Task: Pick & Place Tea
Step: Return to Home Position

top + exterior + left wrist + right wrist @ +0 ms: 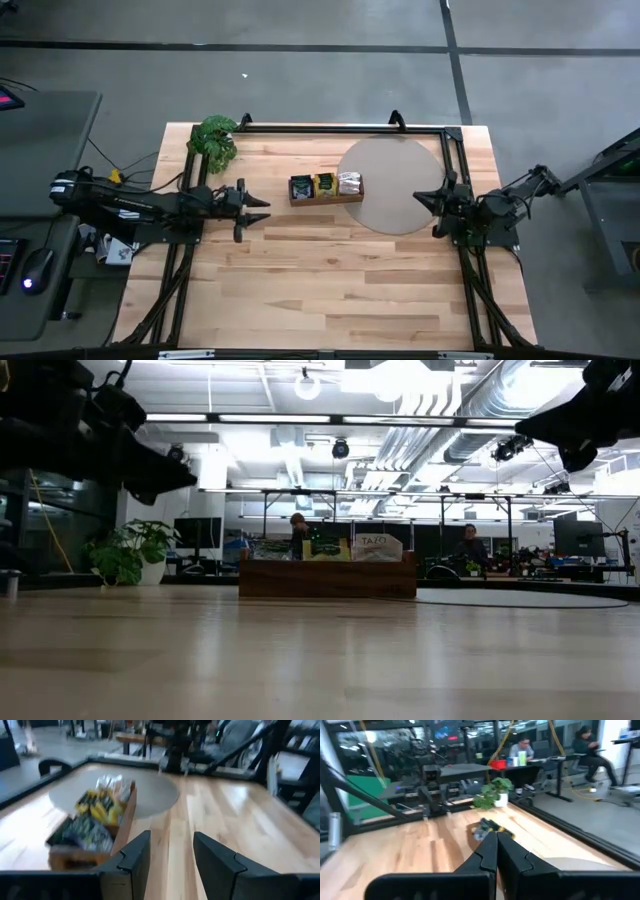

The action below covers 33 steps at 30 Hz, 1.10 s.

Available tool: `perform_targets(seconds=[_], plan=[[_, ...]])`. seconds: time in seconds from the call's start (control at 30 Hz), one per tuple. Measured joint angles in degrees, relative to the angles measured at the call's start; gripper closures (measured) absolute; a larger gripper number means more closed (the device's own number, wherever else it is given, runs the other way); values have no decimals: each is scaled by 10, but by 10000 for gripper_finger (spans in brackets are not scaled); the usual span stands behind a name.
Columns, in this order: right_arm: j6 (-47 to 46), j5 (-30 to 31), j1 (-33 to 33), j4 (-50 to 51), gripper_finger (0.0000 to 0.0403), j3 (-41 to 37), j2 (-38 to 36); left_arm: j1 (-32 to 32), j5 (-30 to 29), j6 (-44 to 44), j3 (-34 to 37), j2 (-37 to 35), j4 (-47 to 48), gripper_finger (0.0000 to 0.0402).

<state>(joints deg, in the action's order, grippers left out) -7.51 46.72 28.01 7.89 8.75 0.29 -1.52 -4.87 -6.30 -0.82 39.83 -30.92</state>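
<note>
High view: left end effector (256,208) hangs over bare table (330,290), fingers spread, nothing between them. The wooden tray (326,199) lies ahead of its tips and a little to one side, apart from it. Right end effector (424,198) sits over the edge of the grey round mat (395,210), tips pointing across the mat at the tray, also apart. The tea sachets (325,184) fill all three compartments: dark, then yellow, then pale, the pale lot nearest the right end effector. No loose sachet shows on the table. Low view: both arms ride high above the table; the sachets stand upright out of the tray, between the two arms and below them; a plant (130,550) lies beyond the left arm; people sit in the room behind. Left wrist view: fingers (135,860) released and empty, tray ahead and off to one side. Right wrist view: fingers clenched tip to tip on nothing, tray straight ahead and close. Judgement: the sorting looks finished and the step in hand is the retreat to rest. The next move calls for no grasp, only folding each arm back clear of the tray.
</note>
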Motion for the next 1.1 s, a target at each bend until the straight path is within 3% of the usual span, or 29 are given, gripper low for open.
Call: perform_targets(seconds=[0.27,0.47,0.67,0.87,0.93,1.1], plan=[[15,-38,-6,-44,403,-4,0,0,29,0,1,1,-36,255],[86,-150,-41,-227,403,-79,0,0,54,8,1,1,-58,255],[116,-217,-72,-246,403,-82,3,0,56,21,2,1,-56,255],[110,-317,-95,-170,403,-82,3,0,68,45,2,1,-51,255],[95,-303,-101,-152,403,-82,3,0,74,49,2,1,-50,255],[52,-196,-104,-127,402,-82,5,0,53,49,2,1,-44,255]])
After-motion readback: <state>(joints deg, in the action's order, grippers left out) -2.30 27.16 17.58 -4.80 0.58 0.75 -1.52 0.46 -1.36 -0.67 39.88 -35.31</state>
